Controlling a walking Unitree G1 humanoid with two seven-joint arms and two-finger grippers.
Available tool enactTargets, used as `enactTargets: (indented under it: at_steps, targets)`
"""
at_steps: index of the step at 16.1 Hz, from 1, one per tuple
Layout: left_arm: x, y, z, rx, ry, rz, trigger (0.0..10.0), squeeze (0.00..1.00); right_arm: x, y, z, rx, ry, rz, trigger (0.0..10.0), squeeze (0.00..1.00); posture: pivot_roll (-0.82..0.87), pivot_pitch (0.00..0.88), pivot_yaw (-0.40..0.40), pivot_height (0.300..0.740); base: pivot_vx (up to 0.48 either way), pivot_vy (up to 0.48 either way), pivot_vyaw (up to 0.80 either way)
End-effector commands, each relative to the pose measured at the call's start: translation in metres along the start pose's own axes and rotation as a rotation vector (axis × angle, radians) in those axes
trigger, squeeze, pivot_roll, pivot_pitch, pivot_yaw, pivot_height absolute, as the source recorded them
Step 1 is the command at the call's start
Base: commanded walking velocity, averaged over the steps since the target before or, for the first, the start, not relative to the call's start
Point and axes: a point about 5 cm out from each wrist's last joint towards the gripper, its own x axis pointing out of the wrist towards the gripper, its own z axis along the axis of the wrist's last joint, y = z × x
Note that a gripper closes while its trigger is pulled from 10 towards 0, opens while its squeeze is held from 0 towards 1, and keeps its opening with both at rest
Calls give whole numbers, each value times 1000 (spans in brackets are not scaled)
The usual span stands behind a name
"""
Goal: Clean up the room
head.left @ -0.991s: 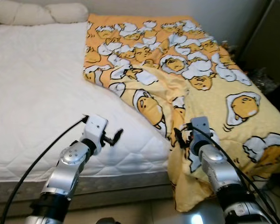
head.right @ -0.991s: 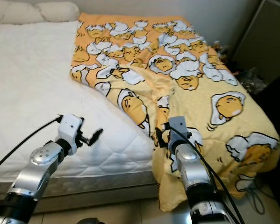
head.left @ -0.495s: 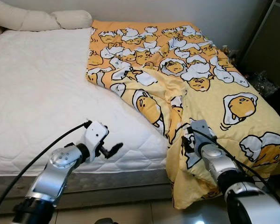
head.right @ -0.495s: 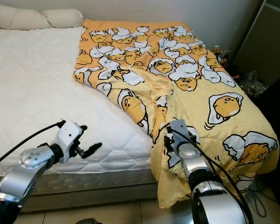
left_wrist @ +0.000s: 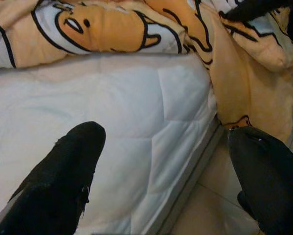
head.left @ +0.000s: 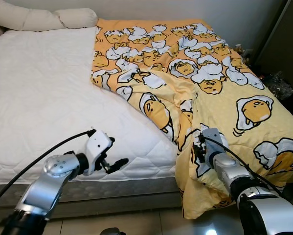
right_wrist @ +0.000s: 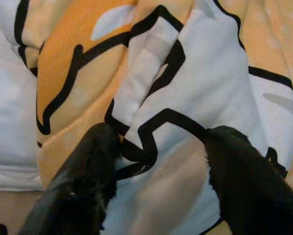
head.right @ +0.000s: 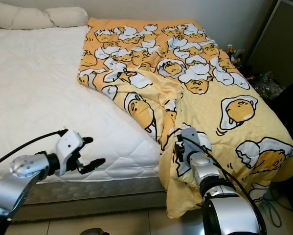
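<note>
Left eye view: a yellow blanket (head.left: 205, 83) printed with egg cartoons is covering the robot's-right half of the bed and spilling over the foot edge toward the tiled floor (head.left: 136, 223). The white mattress (head.left: 38, 98) is lying bare on the left half, with two pillows (head.left: 43, 18) at the head. The left gripper (head.left: 112, 161) is hovering just above the near mattress edge, its fingers standing apart and holding nothing. The right gripper (head.left: 197, 147) is pressing into the blanket's hanging fold at the foot edge.

Right eye view: same layout. A dark cabinet (head.right: 278, 44) is standing past the far right corner of the bed, with small clutter (head.right: 261, 81) on the floor beside it.

Left wrist view: two black fingers (left_wrist: 63, 176) are spreading wide over the quilted mattress corner; the blanket is draping past the corner beyond them, not touching them.

Right wrist view: the two black fingers (right_wrist: 87, 171) are sitting apart with a ridge of blanket fabric bunching between them; the pads are touching cloth on both sides but are not closing tight on it.
</note>
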Motion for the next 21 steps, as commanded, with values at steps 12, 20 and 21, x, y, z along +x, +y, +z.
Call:
enactTargets:
  at_steps: [12,20,21]
  targets:
    - [-16,3,4,27,43,-21,10000,0,-1,2,-12,9,44,-4,0,0,198,0,52,740,0,0,0]
    - [-1,0,10,15,14,-14,10000,0,-3,-10,-8,48,-5,10,0,0,159,0,24,740,0,0,0]
    - [0,1,10,15,10,-10,10000,0,-3,-11,-5,49,-17,26,0,0,153,0,20,740,0,0,0]
